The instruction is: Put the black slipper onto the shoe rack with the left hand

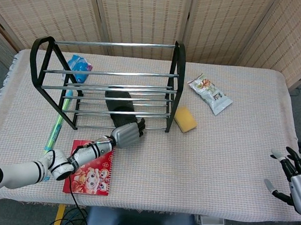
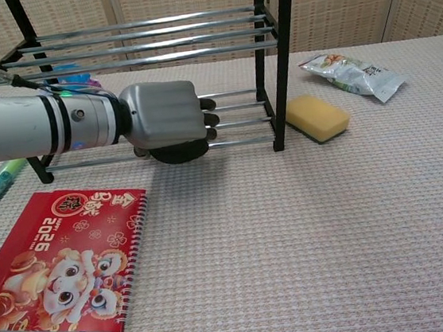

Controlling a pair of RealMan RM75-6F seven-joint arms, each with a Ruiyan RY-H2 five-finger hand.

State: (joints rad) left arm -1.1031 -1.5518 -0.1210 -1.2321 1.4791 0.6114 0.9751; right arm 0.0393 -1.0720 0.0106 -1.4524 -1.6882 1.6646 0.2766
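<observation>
The black slipper (image 1: pixel 118 106) lies on the lowest bars of the black-framed shoe rack (image 1: pixel 178 68), heading back and left under the upper rails. My left hand (image 1: pixel 126 135) is at the rack's front edge and grips the slipper's near end. In the chest view the left hand (image 2: pixel 164 114) has its fingers curled over the slipper (image 2: pixel 178 152), which shows only as a dark sliver beneath it against the rack's (image 2: pixel 283 63) low bars. My right hand (image 1: pixel 294 178) hangs past the table's right front corner with its fingers spread and nothing in them.
A red spiral notebook (image 1: pixel 91 170) lies under my left forearm. A yellow sponge (image 1: pixel 185 119) sits just right of the rack, with a snack packet (image 1: pixel 210 93) behind it. A green stick (image 1: pixel 55 128) and a blue packet (image 1: pixel 79 67) lie at the rack's left end.
</observation>
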